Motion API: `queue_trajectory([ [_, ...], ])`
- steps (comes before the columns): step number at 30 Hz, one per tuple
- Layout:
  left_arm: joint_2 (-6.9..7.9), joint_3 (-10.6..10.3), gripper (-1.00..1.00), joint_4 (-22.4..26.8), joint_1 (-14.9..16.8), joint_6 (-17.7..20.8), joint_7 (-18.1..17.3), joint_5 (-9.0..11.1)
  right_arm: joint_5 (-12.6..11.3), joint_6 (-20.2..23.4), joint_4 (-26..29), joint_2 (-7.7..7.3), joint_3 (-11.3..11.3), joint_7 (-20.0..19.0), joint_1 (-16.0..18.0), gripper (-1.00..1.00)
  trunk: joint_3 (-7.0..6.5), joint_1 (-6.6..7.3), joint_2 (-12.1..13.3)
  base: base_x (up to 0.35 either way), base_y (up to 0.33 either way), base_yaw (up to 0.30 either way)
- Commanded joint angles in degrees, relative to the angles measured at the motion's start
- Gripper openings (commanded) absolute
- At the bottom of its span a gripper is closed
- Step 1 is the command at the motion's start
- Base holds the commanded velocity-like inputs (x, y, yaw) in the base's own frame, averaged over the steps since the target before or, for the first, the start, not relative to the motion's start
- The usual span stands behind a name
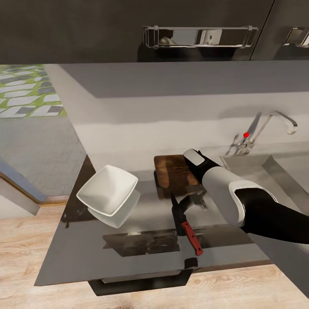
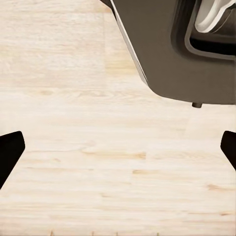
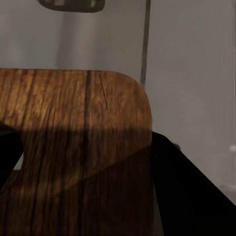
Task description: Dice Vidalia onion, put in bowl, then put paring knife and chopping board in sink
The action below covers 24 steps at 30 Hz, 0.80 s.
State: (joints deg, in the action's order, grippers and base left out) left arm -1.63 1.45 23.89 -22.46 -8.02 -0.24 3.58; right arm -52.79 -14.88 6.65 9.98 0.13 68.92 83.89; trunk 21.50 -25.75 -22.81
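The dark brown chopping board (image 1: 169,171) lies on the glossy grey countertop (image 1: 86,244), just left of the sink (image 1: 257,169). My right gripper (image 1: 192,159) hovers low over the board's right end, open, and the wood grain of the chopping board (image 3: 73,128) shows between its dark fingers (image 3: 184,191). The paring knife (image 1: 189,229) lies in front of the board, red handle toward me. The white square bowl (image 1: 108,189) sits to the left. My left gripper (image 2: 118,147) is open over the wooden floor. The Vidalia onion is out of view.
A curved chrome tap (image 1: 274,122) with a red knob (image 1: 246,134) stands behind the sink. A chrome handle is on the dark cabinet above. The counter ends at the left over wooden floor (image 1: 34,141); my dark base (image 2: 182,54) is beside the left gripper.
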Motion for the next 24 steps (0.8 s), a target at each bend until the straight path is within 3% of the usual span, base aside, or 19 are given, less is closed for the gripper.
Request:
queue_trajectory([
  [1, -0.04, 0.13, 1.0, 0.1, -0.04, -0.03, -0.03, 0.37, -0.22, -0.53, -0.03, 0.01, 0.05, -0.07, 0.04, -1.0, 0.13, -0.03, -0.1, 0.0, 0.0, 0.0],
  [24, -0.04, 0.13, 1.0, -0.6, -0.04, -0.07, -0.03, 0.3, -0.21, -0.93, -0.24, 0.01, 0.11, 0.15, 0.04, -1.0, 0.77, -0.03, -0.1, 0.0, 0.0, 0.0],
])
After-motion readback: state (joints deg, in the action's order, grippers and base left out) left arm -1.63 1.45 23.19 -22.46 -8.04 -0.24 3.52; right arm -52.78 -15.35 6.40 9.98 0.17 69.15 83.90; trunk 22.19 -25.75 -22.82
